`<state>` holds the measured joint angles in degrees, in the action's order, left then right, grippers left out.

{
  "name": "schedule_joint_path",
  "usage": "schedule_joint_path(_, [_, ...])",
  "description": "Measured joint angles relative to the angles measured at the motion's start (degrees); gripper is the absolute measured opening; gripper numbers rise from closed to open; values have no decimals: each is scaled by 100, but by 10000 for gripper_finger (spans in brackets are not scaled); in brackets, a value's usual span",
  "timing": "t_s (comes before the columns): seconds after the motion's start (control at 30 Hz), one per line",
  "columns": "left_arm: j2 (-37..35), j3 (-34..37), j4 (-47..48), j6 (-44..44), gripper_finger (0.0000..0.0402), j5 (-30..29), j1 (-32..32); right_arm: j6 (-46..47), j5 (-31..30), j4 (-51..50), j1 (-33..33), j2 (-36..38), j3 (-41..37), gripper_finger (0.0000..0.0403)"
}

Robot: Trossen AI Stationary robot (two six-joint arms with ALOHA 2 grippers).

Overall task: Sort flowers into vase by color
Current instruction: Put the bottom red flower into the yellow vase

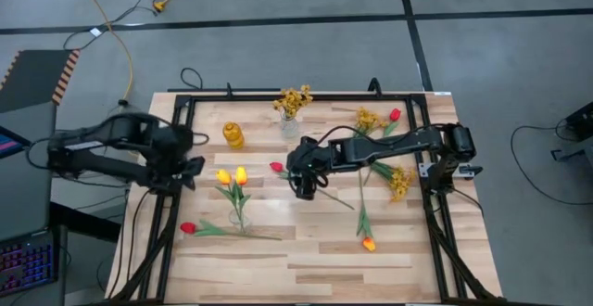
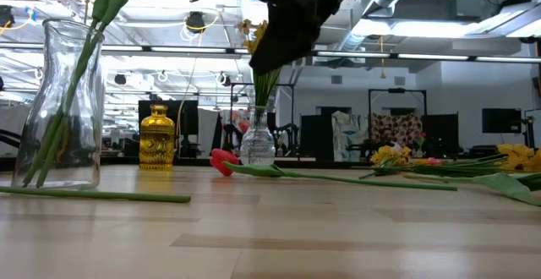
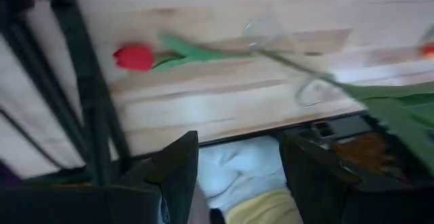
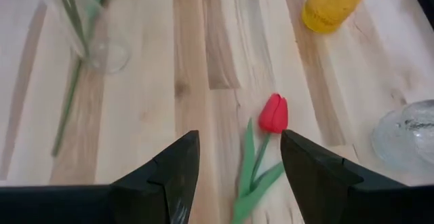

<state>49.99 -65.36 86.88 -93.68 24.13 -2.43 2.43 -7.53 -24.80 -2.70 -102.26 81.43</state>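
Note:
A red tulip (image 1: 276, 167) lies flat on the table's middle, and its stem (image 1: 334, 197) runs toward the near right. My right gripper (image 1: 306, 184) hovers open above that stem, just behind the bloom (image 4: 273, 113). In the right wrist view the gripper (image 4: 237, 176) has a finger on each side of the stem without touching it. In the low view it (image 2: 292, 17) hangs well above the tulip (image 2: 222, 161). My left gripper (image 1: 190, 167) is moving, part open, over the table's left edge. A second red tulip (image 1: 188, 227) lies near left, also seen in the left wrist view (image 3: 134, 56).
A clear vase (image 1: 239, 218) holds two yellow tulips (image 1: 232, 176). A yellow glass vase (image 1: 233, 135) and a small clear vase (image 1: 290, 125) with mustard blossoms stand at the far side. At the right lie mustard sprays (image 1: 400, 181), a red tulip (image 1: 395, 114) and an orange tulip (image 1: 369, 244).

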Motion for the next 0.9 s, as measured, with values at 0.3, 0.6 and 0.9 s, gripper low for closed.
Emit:
schedule_joint_path(0.3, [475,0,-158,-1600,194,-293,1564,-455,0,-42,19,0,0,233])
schedule_joint_path(0.6, [826,0,-837,-3735,194,-1275,3057,-736,-2,-216,64,0,0,233])
schedule_joint_path(0.9, [1459,0,-1057,-4257,194,-1515,3787,-842,-2,-341,59,0,-107,233])
